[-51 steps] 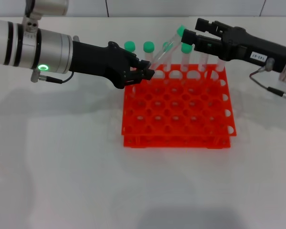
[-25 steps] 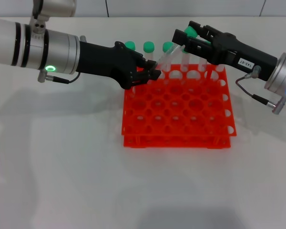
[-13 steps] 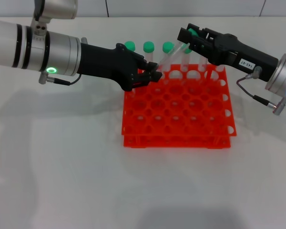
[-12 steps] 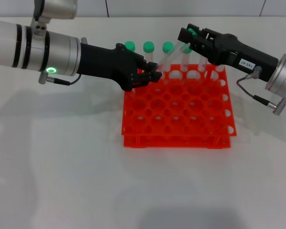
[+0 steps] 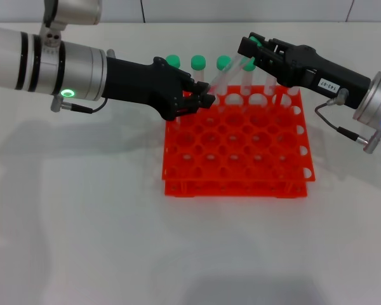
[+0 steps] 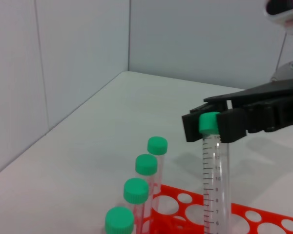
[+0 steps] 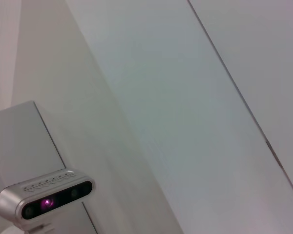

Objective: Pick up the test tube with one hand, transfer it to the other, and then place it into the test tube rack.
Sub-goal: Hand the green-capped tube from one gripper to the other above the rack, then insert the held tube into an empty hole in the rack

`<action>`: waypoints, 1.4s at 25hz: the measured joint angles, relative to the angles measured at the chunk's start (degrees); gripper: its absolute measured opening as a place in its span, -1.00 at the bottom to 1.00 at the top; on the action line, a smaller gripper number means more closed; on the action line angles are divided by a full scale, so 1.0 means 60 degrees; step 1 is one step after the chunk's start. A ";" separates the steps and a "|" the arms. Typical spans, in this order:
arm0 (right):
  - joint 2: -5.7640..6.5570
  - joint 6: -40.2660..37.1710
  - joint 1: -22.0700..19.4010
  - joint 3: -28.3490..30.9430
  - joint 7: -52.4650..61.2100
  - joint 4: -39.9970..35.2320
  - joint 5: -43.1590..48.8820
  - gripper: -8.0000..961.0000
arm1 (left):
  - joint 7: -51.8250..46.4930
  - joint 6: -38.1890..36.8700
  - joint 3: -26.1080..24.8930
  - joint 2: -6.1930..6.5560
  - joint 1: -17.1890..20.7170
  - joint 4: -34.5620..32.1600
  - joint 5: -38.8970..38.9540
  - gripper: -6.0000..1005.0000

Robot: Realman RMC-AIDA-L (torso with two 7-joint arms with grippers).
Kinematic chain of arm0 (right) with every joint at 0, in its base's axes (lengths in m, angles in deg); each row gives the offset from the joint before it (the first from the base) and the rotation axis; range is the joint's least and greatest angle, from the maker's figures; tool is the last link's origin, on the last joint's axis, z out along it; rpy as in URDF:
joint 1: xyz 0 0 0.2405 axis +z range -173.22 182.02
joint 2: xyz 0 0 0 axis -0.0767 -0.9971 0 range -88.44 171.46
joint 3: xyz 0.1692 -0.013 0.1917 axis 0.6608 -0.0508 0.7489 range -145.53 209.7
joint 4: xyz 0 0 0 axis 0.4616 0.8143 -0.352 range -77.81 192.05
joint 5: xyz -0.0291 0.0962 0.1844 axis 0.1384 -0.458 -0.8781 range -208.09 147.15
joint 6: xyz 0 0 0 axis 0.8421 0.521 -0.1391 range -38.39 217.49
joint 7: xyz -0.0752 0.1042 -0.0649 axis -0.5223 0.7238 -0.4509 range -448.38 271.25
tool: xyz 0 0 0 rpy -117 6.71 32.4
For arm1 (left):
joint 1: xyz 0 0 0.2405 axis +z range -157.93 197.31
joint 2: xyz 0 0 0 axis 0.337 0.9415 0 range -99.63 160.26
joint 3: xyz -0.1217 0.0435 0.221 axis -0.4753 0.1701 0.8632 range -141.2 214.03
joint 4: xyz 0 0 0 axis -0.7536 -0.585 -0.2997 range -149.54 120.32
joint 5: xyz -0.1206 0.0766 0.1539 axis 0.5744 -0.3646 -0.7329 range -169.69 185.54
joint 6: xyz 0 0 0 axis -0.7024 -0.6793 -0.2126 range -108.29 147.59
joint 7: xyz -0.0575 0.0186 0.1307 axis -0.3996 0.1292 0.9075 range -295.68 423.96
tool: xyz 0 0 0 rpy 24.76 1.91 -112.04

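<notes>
- Green-capped and clear, the test tube (image 5: 227, 72) hangs slanted above the back rows of the test tube rack (image 5: 236, 143), its round end down by the left gripper (image 5: 202, 100) and its cap up at the right gripper (image 5: 249, 49).
- Over the last two seconds the right gripper has edged in a little and been closing on the cap; in the last half second almost nothing has shifted, so the two arms look settled into the handover pose.
- In the left wrist view the right gripper's black jaws sit on either side of the green cap (image 6: 209, 122), touching it or very close; I judge them closed on the cap, or nearly so.
- Left gripper's jaws appear still pinched on the tube's lower end, though the contact itself is hard to make out in the head view.
- That puts the task mid-transfer: both ends held, the left release not yet made, the placing into a hole still to come.
- Left arm reaches in level from the left, its green ring lit, gripper over the rack's back-left corner.
- Right arm angles up and leftward from the right edge, labelled forearm above the rack's back-right part.
- Other green-capped tubes (image 5: 198, 62) stand upright in the rack's back row; the rack rests flat on the white tabletop (image 5: 82, 216).
</notes>
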 joint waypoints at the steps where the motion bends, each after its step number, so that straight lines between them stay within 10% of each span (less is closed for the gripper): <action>1: 0.0000 0.0000 0.0001 -0.0001 0.0006 -0.0001 -0.0003 -0.45 | -0.0132 0.0019 0.0001 -0.0004 -0.0014 -0.0005 -0.0007 -0.44; 10: -0.0003 0.0006 -0.0033 -0.0019 0.0072 -0.0060 0.0066 -0.45 | -0.1818 -0.0053 0.0595 -0.0156 0.0279 -0.1312 0.0005 -0.43; 19: 0.0047 -0.0054 -0.0082 -0.0069 0.0095 -0.0120 0.0113 -0.45 | -0.3916 -0.0445 0.1406 -0.0188 0.1103 -0.3871 -0.0438 0.21; 28: 0.0087 0.0301 -0.0179 -0.1149 0.0344 -0.1231 0.0124 -0.45 | -0.4803 -0.0663 0.1192 -0.0581 0.4195 -0.8230 -0.0315 0.69; 35: 0.0089 0.0865 -0.0129 -0.2196 0.0719 -0.2341 0.0124 -0.45 | -0.3376 -0.0565 0.1125 -0.0634 0.6247 -0.8538 0.1060 0.74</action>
